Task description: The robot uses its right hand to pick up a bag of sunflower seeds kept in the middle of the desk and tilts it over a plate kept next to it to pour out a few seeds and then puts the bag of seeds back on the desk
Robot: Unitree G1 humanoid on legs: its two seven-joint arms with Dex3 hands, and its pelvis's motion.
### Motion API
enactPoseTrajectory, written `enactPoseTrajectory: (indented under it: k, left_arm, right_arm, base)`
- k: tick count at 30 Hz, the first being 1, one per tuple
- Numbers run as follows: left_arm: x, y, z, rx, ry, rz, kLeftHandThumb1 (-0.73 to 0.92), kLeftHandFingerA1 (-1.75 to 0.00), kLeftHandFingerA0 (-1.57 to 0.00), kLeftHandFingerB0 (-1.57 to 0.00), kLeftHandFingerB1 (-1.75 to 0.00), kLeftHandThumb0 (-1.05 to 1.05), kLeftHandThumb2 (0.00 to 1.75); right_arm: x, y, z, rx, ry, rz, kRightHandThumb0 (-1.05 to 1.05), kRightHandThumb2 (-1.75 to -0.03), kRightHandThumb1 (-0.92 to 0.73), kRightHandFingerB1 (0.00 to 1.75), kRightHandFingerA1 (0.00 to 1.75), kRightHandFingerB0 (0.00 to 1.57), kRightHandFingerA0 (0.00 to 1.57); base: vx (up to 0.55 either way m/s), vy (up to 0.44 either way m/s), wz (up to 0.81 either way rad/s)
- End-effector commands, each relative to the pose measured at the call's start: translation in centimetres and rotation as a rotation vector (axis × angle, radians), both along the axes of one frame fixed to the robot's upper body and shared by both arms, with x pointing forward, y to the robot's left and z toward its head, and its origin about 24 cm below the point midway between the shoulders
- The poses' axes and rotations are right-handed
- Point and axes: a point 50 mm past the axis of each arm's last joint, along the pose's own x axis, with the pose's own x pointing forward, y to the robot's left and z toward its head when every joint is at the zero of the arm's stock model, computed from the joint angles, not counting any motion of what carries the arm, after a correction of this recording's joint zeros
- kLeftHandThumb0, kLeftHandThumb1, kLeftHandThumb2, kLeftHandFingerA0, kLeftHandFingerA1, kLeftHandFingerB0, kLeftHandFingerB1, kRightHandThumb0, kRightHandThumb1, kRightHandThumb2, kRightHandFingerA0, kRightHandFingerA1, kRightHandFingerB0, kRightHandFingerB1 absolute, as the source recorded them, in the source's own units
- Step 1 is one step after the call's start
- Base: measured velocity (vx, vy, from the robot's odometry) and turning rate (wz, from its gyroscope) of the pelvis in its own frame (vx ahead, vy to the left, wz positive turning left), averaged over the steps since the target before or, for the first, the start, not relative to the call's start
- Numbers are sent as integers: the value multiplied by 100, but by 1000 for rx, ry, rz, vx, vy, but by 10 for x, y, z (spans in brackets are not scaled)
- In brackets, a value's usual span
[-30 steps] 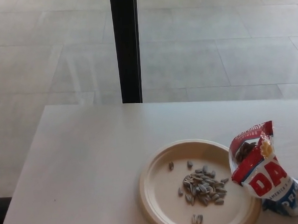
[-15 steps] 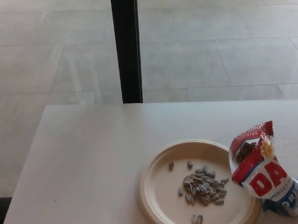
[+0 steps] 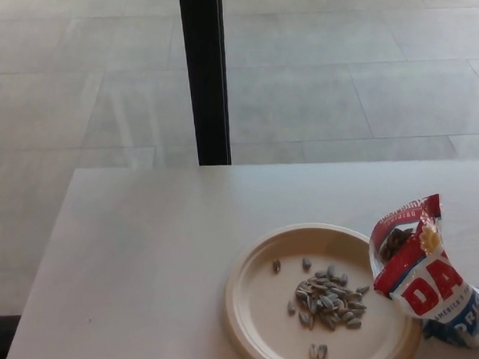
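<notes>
Nearest the camera, the plate sits on the desk with a small heap of seeds at its middle and a few strays towards its near and far rims; the bag stands on the desk just beside the plate's right rim, touching or slightly overlapping it, mouth open and leaning left towards the plate, its crumpled base at the right edge of the view; neither hand is in view, so nothing holds the bag and no finger state can be told. Judging from this, seeds are poured and the bag is set back, so the task looks finished or nearly so.

The risk from here is the bag itself; it rests on a crushed base with its open mouth tilted, so it could slump or tip onto the plate and spill more seeds than wanted; a returning arm brushing it, or a knock to the desk, would likely cause that.

Beyond the desk's far edge, a dark post rises against a pale tiled floor.

Against the earlier frames, bag, plate and seeds lie in the same arrangement; the whole picture has only drifted very slightly, which reads as the camera moving.
</notes>
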Motion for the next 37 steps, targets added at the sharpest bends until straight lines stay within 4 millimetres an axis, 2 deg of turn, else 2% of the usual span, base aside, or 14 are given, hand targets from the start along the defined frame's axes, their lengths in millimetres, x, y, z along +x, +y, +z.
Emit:
enactPoseTrajectory:
  k: [1, 9, 12, 13, 17, 18, 20, 21, 23, 29, 30, 32, 33, 37]
  left_arm:
    - [-6, 4, 4, 8, -23, 44, 79, -54, -42, -35, -38, -78, 64]
    - [-15, 4, 4, -4, 6, 59, 79, -52, -41, -27, -34, -81, 64]
    - [-18, 4, 4, -23, -19, 99, 79, -54, -41, -24, -35, -79, 63]
    - [-19, 4, 5, -27, -27, 127, 62, -62, -40, -17, -48, -79, 100]
    - [-22, 6, 5, 0, 75, 51, 81, -55, -48, -25, -39, -78, 64]
    - [-22, 6, 5, 4, 87, 54, 65, -63, -46, -22, -50, -82, 102]
    - [-23, 6, 5, 1, 91, 44, 81, -53, -48, -26, -39, -78, 64]
    - [-21, 7, 5, 7, 103, 38, 66, -63, -48, -23, -50, -83, 103]
    - [-19, 7, 6, -8, 77, 53, 78, -53, -48, -27, -38, -77, 63]
    - [-18, 7, 5, -17, 49, 90, 79, -54, -50, -28, -38, -79, 64]
    - [-18, 7, 5, -10, 51, 98, 64, -66, -52, -25, -51, -84, 102]
    - [-18, 7, 5, -13, 49, 104, 79, -59, -54, -29, -39, -80, 63]
    - [-18, 7, 5, -16, 46, 105, 61, -64, -48, -22, -50, -78, 101]
    - [-19, 7, 5, -35, 12, 141, 63, -61, -38, -17, -46, -82, 99]
  right_arm:
    - [-42, 42, -69, 430, -209, -414, -69, -78, -63, 10, 45, 0, 0]
    - [-52, 51, -86, 540, -78, -279, -59, -60, -65, 29, 45, 0, 0]
    - [-48, 56, -92, 561, 22, -193, -70, -85, -46, 26, 45, 0, 0]
    - [-47, 59, -94, 567, 40, -171, -61, -74, -63, 12, 32, 0, 0]
    - [-53, 64, -96, 554, 132, -75, -89, -97, -61, 18, 27, 0, 0]
    - [-54, 65, -96, 552, 139, -68, -90, -96, -61, 18, 28, 0, 0]
    - [-54, 65, -96, 547, 161, -53, -90, -97, -61, 21, 29, 0, 0]
    - [-53, 65, -97, 556, 153, -45, -96, -95, -64, 14, 22, 0, 0]
    - [-51, 66, -98, 561, 157, -37, -92, -94, -63, 16, 24, 0, 0]
    - [-49, 68, -99, 566, 185, 19, -94, -96, -65, 15, 22, 0, 0]
    - [-50, 68, -99, 569, 181, 28, -95, -96, -64, 15, 21, 0, 0]
    - [-49, 68, -99, 574, 181, 30, -93, -95, -63, 16, 21, 0, 0]
    - [-49, 69, -99, 574, 181, 34, -94, -94, -62, 13, 19, 0, 0]
    - [-50, 70, -100, 580, 203, 62, -84, -94, -58, 20, 26, 0, 0]
  base:
    - [0, 0, 0]
    - [0, 0, 0]
    - [0, 0, 0]
    - [0, 0, 0]
    - [0, 0, 0]
    - [0, 0, 0]
    - [0, 0, 0]
    - [0, 0, 0]
    - [0, 0, 0]
    - [0, 0, 0]
    - [0, 0, 0]
    - [0, 0, 0]
    - [0, 0, 0]
    - [0, 0, 0]
